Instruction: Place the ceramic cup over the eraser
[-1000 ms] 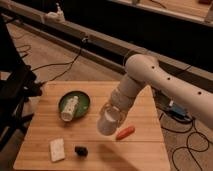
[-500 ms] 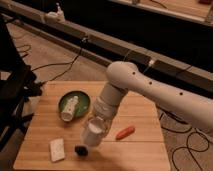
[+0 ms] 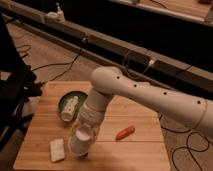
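The white ceramic cup (image 3: 80, 144) hangs at the end of my arm, low over the front left of the wooden table (image 3: 140, 152). My gripper (image 3: 84, 131) is shut on the cup from above. The cup sits over the spot where the black eraser lay. The eraser itself is hidden behind the cup and gripper. I cannot tell whether the cup touches the table.
A flat white pad (image 3: 57, 149) lies just left of the cup. A green plate (image 3: 62, 101) with a white bottle-shaped object (image 3: 70, 107) sits behind it. An orange carrot-like piece (image 3: 125, 132) lies to the right. Cables run on the floor behind the table.
My arm has swung left and down from near the carrot piece, carrying the cup to the front left. The cup now covers the eraser, which showed half a second ago.
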{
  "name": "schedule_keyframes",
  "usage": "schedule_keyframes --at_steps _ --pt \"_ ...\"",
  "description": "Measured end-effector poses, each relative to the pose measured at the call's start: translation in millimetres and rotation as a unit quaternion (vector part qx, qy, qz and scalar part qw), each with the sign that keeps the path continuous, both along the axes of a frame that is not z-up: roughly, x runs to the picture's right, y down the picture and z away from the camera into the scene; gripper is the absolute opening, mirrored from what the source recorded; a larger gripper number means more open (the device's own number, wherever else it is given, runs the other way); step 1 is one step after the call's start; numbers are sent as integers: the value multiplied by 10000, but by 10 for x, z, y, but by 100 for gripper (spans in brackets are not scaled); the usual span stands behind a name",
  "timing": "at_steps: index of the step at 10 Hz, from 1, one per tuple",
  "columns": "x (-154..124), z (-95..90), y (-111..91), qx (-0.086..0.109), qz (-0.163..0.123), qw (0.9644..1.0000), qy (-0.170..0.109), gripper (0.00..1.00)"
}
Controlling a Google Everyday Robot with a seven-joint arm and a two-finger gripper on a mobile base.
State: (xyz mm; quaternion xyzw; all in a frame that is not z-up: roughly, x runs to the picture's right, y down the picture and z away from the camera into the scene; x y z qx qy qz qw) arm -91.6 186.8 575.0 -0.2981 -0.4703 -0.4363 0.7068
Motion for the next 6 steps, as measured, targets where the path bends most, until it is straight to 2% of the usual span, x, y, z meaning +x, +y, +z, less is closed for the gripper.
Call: schedule_keyframes --at_steps 3,4,6 --pt "-131 149 104 69 -136 9999 8 1" --pt "-155 185 116 75 -115 9999 5 7" --pt "-188 300 179 48 -96 9999 45 30"
